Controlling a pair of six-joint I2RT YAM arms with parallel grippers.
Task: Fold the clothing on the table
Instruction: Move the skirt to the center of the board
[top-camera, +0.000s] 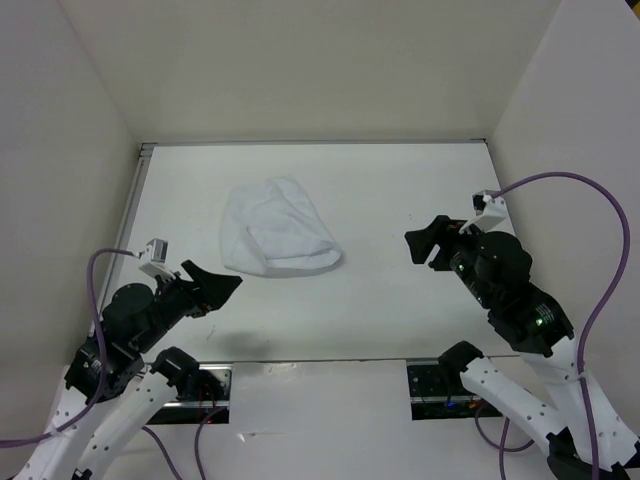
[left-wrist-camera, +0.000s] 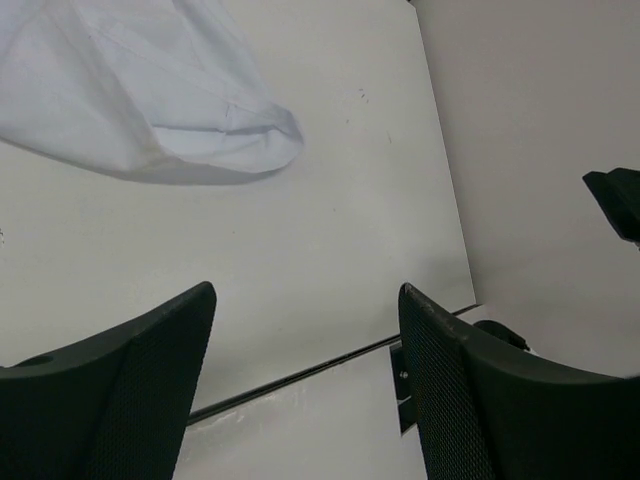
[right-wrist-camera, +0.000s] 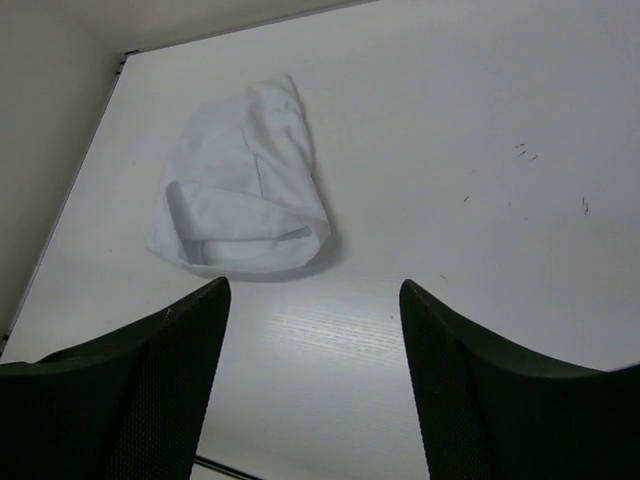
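The white clothing (top-camera: 275, 228) lies in a folded, wrinkly bundle on the table (top-camera: 400, 190), left of centre. It also shows at the top left of the left wrist view (left-wrist-camera: 140, 90) and at the upper left of the right wrist view (right-wrist-camera: 240, 195). My left gripper (top-camera: 222, 287) hovers open near the table's front left, short of the clothing, with nothing between its fingers (left-wrist-camera: 150, 380). On the right side my right gripper (top-camera: 420, 243) stands open and empty, well apart from the clothing, its fingers (right-wrist-camera: 470, 380) wide.
White walls (top-camera: 80, 110) enclose the table on the left, back and right. A thin metal rim (top-camera: 135, 200) runs along the table's edges. Purple cables (top-camera: 600, 280) loop off both arms. The arm bases (top-camera: 440, 385) sit at the near edge.
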